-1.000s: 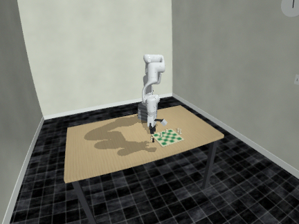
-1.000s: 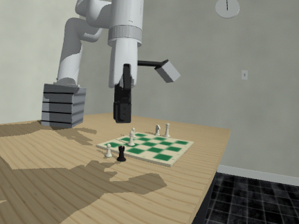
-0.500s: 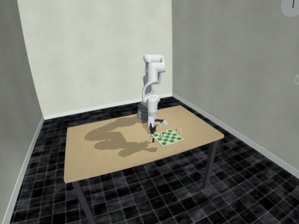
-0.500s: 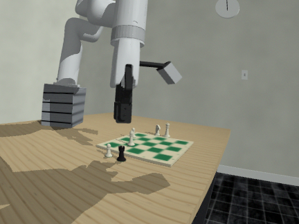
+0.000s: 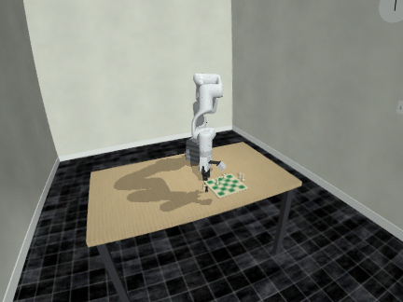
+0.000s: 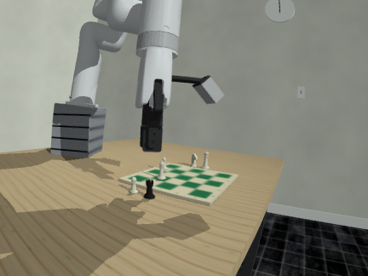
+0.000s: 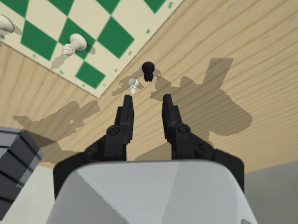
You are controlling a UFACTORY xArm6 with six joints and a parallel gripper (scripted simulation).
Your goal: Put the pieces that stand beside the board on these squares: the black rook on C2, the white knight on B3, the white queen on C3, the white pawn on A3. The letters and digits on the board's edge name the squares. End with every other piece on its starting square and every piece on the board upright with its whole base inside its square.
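The green and cream chessboard (image 6: 181, 181) lies on the wooden table; it also shows in the wrist view (image 7: 85, 35). The black rook (image 6: 149, 189) and the small white pawn (image 6: 134, 186) stand upright on the table just off the board's near corner. In the wrist view the rook (image 7: 148, 70) and pawn (image 7: 133, 84) are just ahead of the fingertips. The white knight (image 6: 193, 160) and a taller white piece (image 6: 206, 160) stand by the board's far edge. Another white piece (image 6: 162, 169) stands on the board. My gripper (image 6: 151, 142) (image 7: 147, 104) hangs above the table behind the rook, fingers partly closed with a gap and nothing between them.
The arm's grey stacked base (image 6: 77, 129) stands at the back left of the table. The table's right edge (image 6: 260, 213) runs close past the board. The arm's shadow falls on the wood in front of the rook.
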